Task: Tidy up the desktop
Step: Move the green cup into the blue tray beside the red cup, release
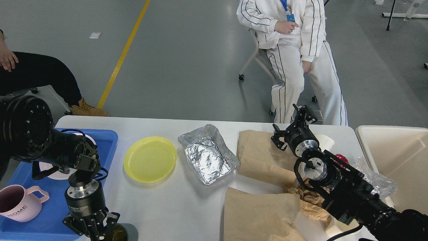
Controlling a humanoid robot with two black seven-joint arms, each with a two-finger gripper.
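The white desktop (167, 201) carries a yellow plate (149, 159), a crumpled foil tray (208, 154), two flat brown paper bags (260, 154) (260, 214) and crumpled brown paper (309, 202). My left gripper (92, 229) points down at the front left edge, right over a dark olive cup (122, 232). Its fingers reach the cup's rim and are cut off by the view's bottom edge. My right gripper (289, 125) is open and empty above the far edge of the upper bag.
A blue tray (50, 214) at the left holds a pink mug (15, 202) and a white plate (55, 171). A beige bin (394, 157) stands at the right, with clear plastic (374, 179), a red object (341, 157) and a white paper cup (327, 140) beside it. Two people sit beyond the table.
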